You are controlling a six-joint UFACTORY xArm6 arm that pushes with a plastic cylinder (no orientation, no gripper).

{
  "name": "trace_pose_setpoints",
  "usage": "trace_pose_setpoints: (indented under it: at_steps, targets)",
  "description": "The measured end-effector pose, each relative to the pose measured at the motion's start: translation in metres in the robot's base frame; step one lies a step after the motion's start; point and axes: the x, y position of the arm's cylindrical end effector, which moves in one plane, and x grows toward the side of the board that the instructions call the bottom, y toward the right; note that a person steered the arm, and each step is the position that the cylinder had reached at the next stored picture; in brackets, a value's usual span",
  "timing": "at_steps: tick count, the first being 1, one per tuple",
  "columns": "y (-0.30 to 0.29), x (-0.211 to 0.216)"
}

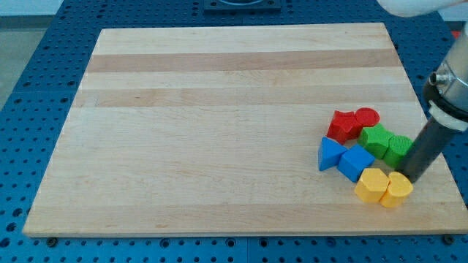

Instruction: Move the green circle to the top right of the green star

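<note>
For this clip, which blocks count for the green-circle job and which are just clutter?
Job:
green circle
green star
my tip, just right of the circle

Clutter:
red star
red circle
blue triangle
blue cube
yellow hexagon
yellow heart

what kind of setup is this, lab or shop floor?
Looks like a robotics lab bench, probably. A wooden board sits on a blue perforated table, small coloured toy blocks, such as the green star, cluster at the view's right, and my tip rests beside them.
</note>
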Motion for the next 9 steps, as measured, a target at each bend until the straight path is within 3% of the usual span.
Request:
trace_pose_setpoints:
  at_steps: [2, 5, 9]
  targets:
    - [-0.005, -0.024]
    - [0.001, -0.012]
    - [0.001, -0.071]
